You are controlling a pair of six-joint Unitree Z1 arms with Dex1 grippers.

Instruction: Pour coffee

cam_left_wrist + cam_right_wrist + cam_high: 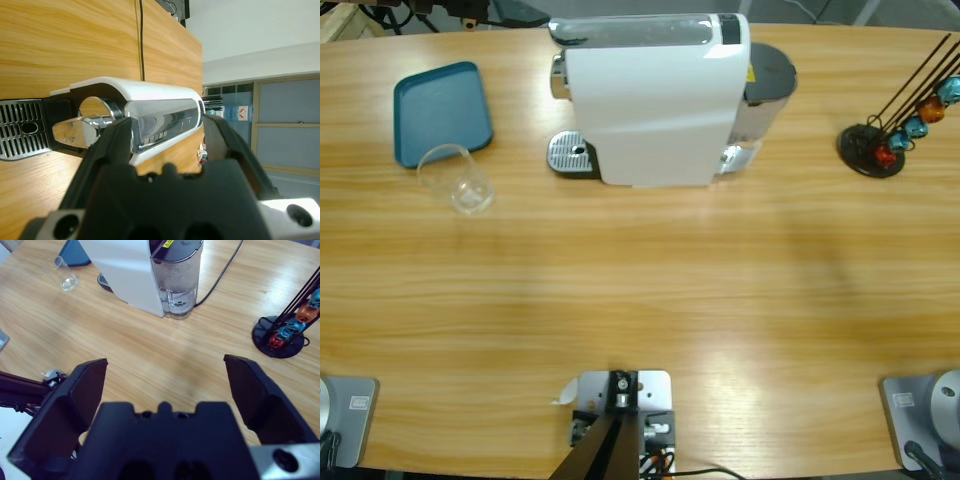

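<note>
White coffee machine stands at 12 o'clock on the table, drip grate on its 9 o'clock side. Empty clear glass at 10 o'clock, just beside the blue tray; no coffee visible in it. Capsule rack at 2 o'clock. Left gripper jaws spread wide, framing the machine's top. Right gripper jaws wide apart, holding nothing.
</note>
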